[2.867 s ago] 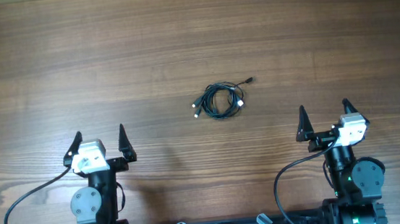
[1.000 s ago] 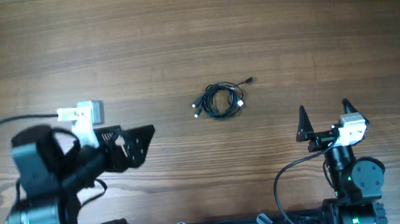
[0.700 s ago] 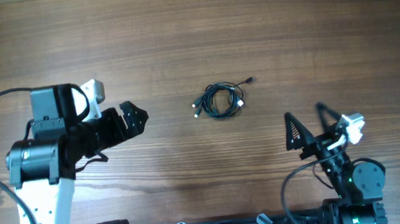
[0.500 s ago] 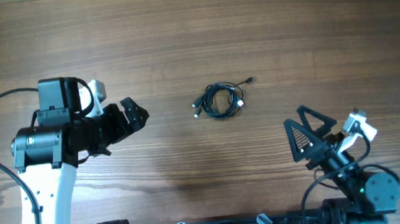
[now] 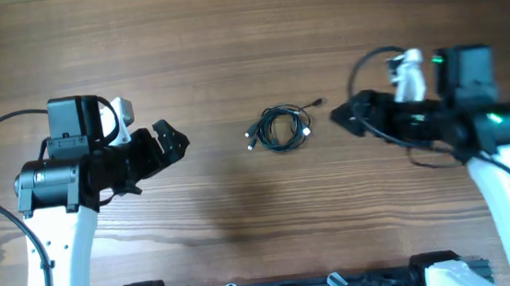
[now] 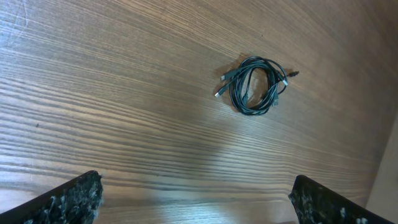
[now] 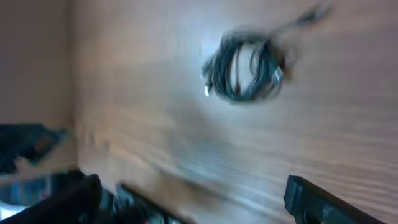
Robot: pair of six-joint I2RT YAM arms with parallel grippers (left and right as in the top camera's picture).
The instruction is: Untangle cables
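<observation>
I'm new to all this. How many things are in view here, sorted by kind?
Robot arms, each with a gripper: 2, the left gripper and the right gripper
Coiled bundle of black cables: 1 (strands too tangled to count)
Wooden table: 1
Total: 4

Both arms are raised and stretched inward from opposite sides, facing each other. The left arm (image 5: 51, 193) has its white link rising from the base and its black wrist turned rightward; the left gripper (image 5: 174, 143) points inward, jaws spread wide, nothing between them. The right arm (image 5: 507, 163) mirrors it; the right gripper (image 5: 343, 117) points leftward, jaws apart, empty. The right wrist view is motion-blurred, with fingers (image 7: 62, 199) at the lower corners.
</observation>
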